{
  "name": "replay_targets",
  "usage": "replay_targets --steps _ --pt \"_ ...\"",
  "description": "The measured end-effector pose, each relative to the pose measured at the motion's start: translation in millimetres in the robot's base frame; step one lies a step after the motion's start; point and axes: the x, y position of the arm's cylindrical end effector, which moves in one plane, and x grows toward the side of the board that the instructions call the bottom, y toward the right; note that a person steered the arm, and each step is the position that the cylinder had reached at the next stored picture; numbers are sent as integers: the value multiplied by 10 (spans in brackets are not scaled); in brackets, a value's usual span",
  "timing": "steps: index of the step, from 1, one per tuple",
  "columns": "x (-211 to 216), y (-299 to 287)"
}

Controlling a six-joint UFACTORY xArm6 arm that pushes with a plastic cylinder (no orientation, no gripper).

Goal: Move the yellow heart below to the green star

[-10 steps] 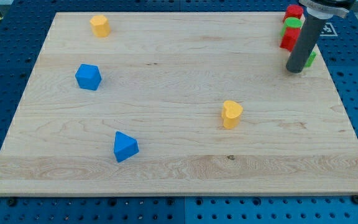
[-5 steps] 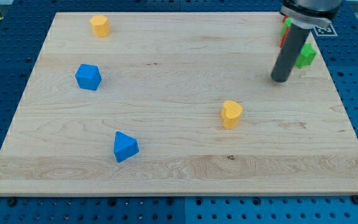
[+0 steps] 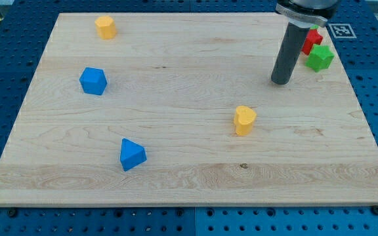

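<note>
Now, line by line:
Tip: my tip sits on the wood in the upper right of the frame, above and to the right of the yellow heart and well apart from it; it is left of the green star, near but not touching.
Gripper: none on this arm, only the straight dark rod, so no open or closed state shows.
Yellow heart: the yellow heart stands right of the frame's centre, alone on bare wood; it is a thick orange-yellow block with a flat, lighter top face whose lobes and notch point toward the view's left.
Green star: the green star lies near the upper right corner of the desk, bright green, with short blunt points.
Red block: a red block sits just above and left of the green star, partly hidden by the rod; its shape cannot be made out.
Other blocks: a yellow block at the upper left, a blue cube-like block below it, and a blue triangular block at lower left of centre.
Desk: the desk is a pale wooden board on a blue perforated base.
</note>
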Motion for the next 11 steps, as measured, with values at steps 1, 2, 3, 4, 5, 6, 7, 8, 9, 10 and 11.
replay_targets --steps 1,2,3,4,5,6,7,8,9,10,11 --pt "94 -165" --pt "488 -695" --pt "727 -1000" --pt "873 -1280" --pt "891 -1488" --pt "920 -1678" --pt "948 -1806" --pt "948 -1869" --pt "971 -1916" --pt "989 -1955" --pt "989 -1546"
